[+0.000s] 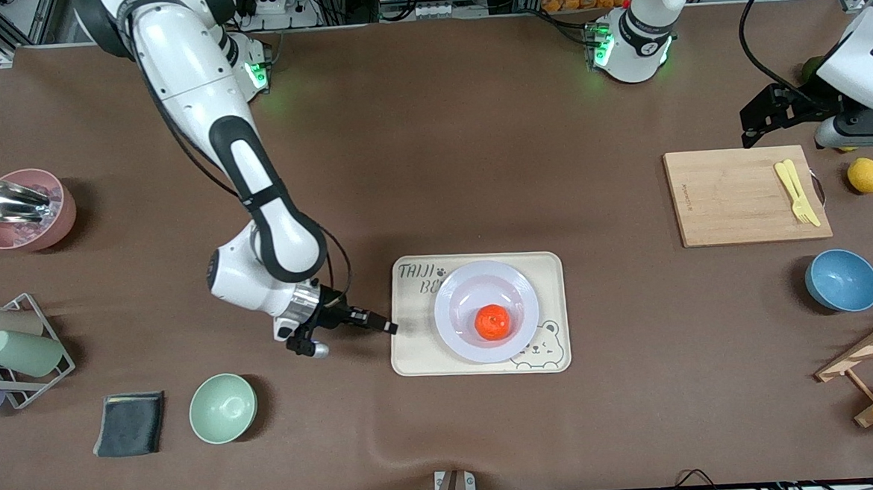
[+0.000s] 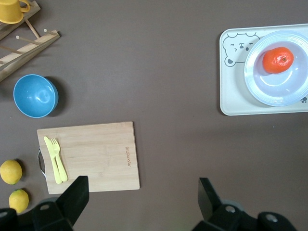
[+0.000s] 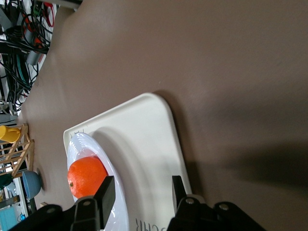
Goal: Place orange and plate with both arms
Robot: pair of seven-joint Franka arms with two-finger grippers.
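The orange (image 1: 493, 322) lies in the middle of the pale plate (image 1: 476, 288), which rests on the cream bear tray (image 1: 412, 354). My right gripper (image 1: 385, 326) is low at the tray's edge toward the right arm's end, open and empty. In the right wrist view its fingers (image 3: 143, 185) stand over the tray (image 3: 144, 134), one beside the plate's rim (image 3: 79, 144), with the orange (image 3: 86, 175) close by. My left gripper (image 1: 755, 127) hangs open and empty, high over the table beside the cutting board. Its wrist view (image 2: 142, 185) shows the orange (image 2: 277, 60), plate (image 2: 276, 89) and tray (image 2: 231, 91) far off.
A wooden cutting board (image 1: 740, 195) with yellow cutlery (image 1: 796, 190), a lemon (image 1: 865, 175) and a blue bowl (image 1: 842, 280) lie toward the left arm's end. A green bowl (image 1: 222, 408), dark cloth (image 1: 130, 424), cup rack (image 1: 16, 353) and pink bowl (image 1: 24, 209) lie toward the right arm's end.
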